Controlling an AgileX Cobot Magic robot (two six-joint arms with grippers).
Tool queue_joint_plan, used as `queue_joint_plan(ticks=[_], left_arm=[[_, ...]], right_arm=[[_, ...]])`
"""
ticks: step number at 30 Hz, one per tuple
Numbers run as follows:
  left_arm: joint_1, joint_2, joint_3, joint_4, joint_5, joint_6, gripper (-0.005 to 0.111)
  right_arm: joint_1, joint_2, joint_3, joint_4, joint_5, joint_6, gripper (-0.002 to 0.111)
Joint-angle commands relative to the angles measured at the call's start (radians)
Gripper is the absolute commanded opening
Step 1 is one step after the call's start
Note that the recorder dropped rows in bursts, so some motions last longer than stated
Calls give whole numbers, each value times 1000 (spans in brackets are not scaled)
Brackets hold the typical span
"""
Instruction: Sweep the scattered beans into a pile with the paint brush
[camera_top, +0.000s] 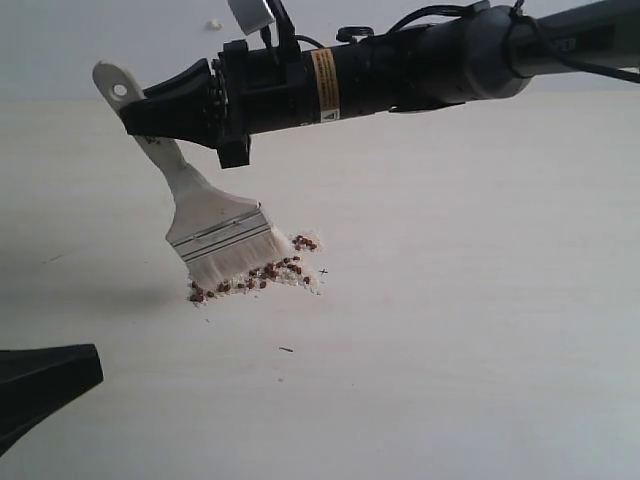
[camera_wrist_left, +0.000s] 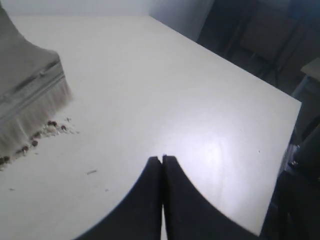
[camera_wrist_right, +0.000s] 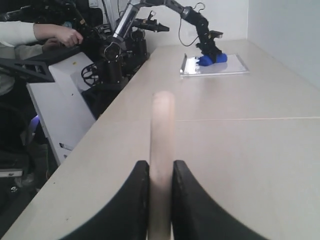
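While right jaws clamp the paint brush (camera_top: 215, 225) and left jaws meet, the orange label (camera_top: 325, 85) is illegible.

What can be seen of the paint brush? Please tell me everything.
The paint brush is wide and flat: pale wooden handle with a hole near its end, silver metal ferrule, white bristles. It is tilted, handle up, bristles down. The right gripper is shut on the thin handle. The bristle tips meet the table along the beans.
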Motion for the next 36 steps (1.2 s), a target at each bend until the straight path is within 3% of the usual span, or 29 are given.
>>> queue_joint_plan(ticks=[1,5,9,14,20,27,32,36], left_arm=[[1,-6,4,-107,8,32,0],[1,-6,-86,-107,7,0,0],[14,-31,-154,-107,-141,-116,0],[118,-164,-168,-107,-177,-183,0],[247,-429,-159,-23,-224,-419,0],[251,-466,-137,50,-280,-560,0],[251,-485,-48,-73,-368,-566,0],[251,-490,4,-107,-521,-523,0]], right_arm=[[-1,-39,-4,-64,-9,50,0],[-8,-53,-4,-75,-9,65,0],[-22,-59,-4,-82,-9,83,0],[-48,-59,-4,-109,-9,95,0],[-65,-59,-4,-116,-9,99,0],[-65,-59,-4,-142,-9,67,0],[-65,-59,-4,-153,-9,33,0],[-65,-49,-4,-70,-9,0,0]])
